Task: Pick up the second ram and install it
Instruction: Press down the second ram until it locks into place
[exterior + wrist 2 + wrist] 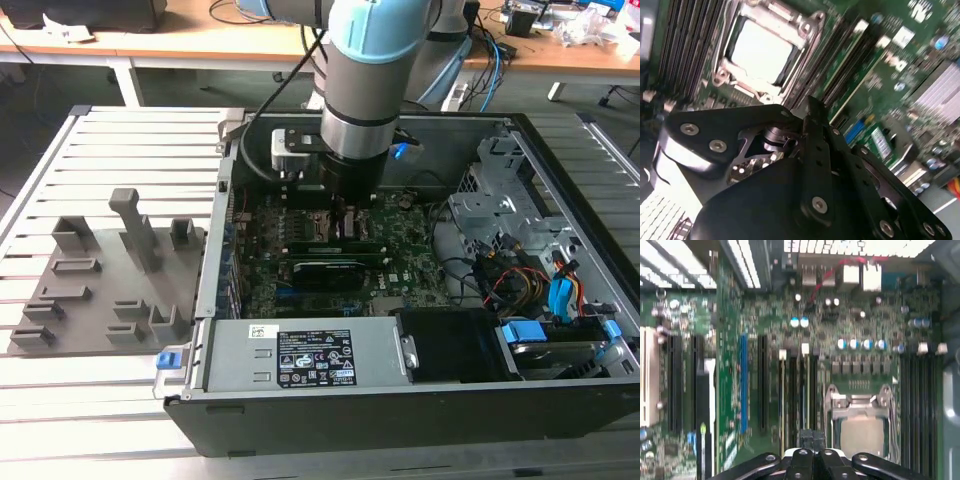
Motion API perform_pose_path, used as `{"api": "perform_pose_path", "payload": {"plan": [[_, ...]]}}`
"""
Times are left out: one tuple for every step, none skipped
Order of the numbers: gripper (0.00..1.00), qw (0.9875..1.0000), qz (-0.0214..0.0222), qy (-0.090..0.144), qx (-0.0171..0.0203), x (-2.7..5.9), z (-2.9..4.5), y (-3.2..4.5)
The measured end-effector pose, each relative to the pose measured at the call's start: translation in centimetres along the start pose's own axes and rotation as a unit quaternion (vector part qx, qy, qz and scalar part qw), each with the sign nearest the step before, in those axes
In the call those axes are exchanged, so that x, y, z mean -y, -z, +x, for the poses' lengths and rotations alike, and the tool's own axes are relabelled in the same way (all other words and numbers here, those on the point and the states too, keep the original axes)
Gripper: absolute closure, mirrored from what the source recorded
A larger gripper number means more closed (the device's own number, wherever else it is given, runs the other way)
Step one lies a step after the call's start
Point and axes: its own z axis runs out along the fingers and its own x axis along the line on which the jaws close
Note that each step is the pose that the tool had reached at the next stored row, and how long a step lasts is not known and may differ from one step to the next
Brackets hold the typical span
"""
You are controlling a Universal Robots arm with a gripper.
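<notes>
In the exterior view our gripper hangs low over the board, beside the socket. In the second wrist view the ram stands in its slot. In the first wrist view the claw is shut on nothing; we should press straight down, evenly.

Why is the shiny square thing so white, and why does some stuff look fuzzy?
In the second wrist view, light glares off the CPU lid, washing it white, and the green board is smeared with blur. In the first wrist view, the CPU looks duller, while bright strips burn out along one edge. The exterior view is evenly lit, dark inside the case.
</notes>
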Motion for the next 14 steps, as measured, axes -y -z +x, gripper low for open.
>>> {"api": "perform_pose_path", "payload": {"plan": [[0.89, 1.0000, 0.0006, 0.000, 0.0000, -0.60, 0.00, -0.02], [0.89, 1.0000, 0.0014, 0.000, 0.0000, -1.35, 0.01, -0.05], [0.89, 1.0000, 0.0025, 0.000, 0.0000, -2.27, 0.02, -0.12], [0.89, 1.0000, 0.0027, 0.000, 0.0000, -2.63, 0.02, -0.15], [0.89, 1.0000, 0.0027, 0.000, 0.0001, -2.81, 0.03, -0.21], [0.89, 1.0000, 0.0026, 0.000, -0.0002, -2.91, 0.05, -0.28], [0.89, 1.0000, 0.0026, 0.000, -0.0001, -2.98, 0.05, -0.34], [0.89, 1.0000, 0.0026, 0.000, -0.0001, -3.02, 0.05, -0.40], [0.89, 1.0000, 0.0026, 0.000, -0.0001, -3.06, 0.06, -0.49], [0.89, 1.0000, 0.0026, 0.000, -0.0002, -3.06, 0.06, -0.53], [0.89, 1.0000, 0.0025, 0.000, 0.0000, -3.07, 0.06, -0.60], [0.89, 1.0000, 0.0025, 0.000, -0.0003, -3.07, 0.07, -0.72], [0.89, 1.0000, 0.0026, 0.000, 0.0001, -3.05, 0.07, -0.70], [0.89, 1.0000, 0.0034, 0.000, 0.0011, -2.88, 0.01, -0.30]]}}
